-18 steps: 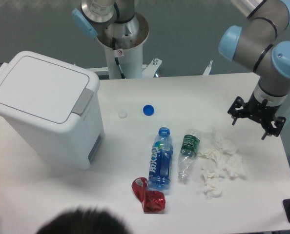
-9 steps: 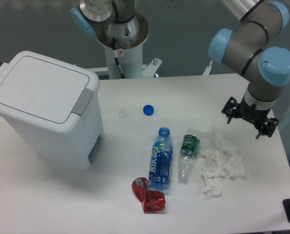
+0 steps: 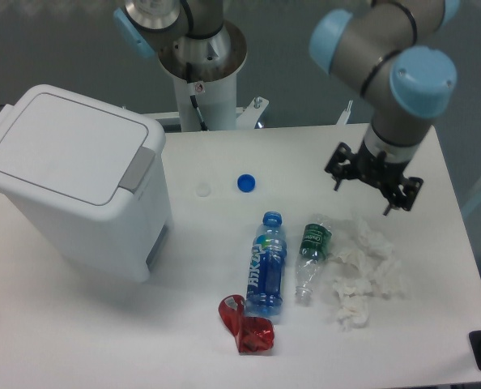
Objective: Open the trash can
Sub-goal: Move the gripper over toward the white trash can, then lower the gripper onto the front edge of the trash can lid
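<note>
The trash can (image 3: 74, 190) is a large white boxy bin at the left of the table. Its flat white lid (image 3: 66, 146) lies shut, with a grey push tab (image 3: 140, 168) on its right edge. My gripper (image 3: 374, 186) hangs high above the table at the right, far from the bin. Its fingers are spread apart and hold nothing.
On the table lie a blue bottle (image 3: 266, 263), a clear bottle with a green label (image 3: 310, 255), a crushed red can (image 3: 247, 324), crumpled white tissues (image 3: 363, 271), a blue cap (image 3: 245, 183) and a white cap (image 3: 203, 190). The arm's base column (image 3: 200, 77) stands behind.
My gripper and arm have moved left, from near the table's right edge toward the middle. The trash can and the litter have not moved. The dark head at the bottom edge is gone.
</note>
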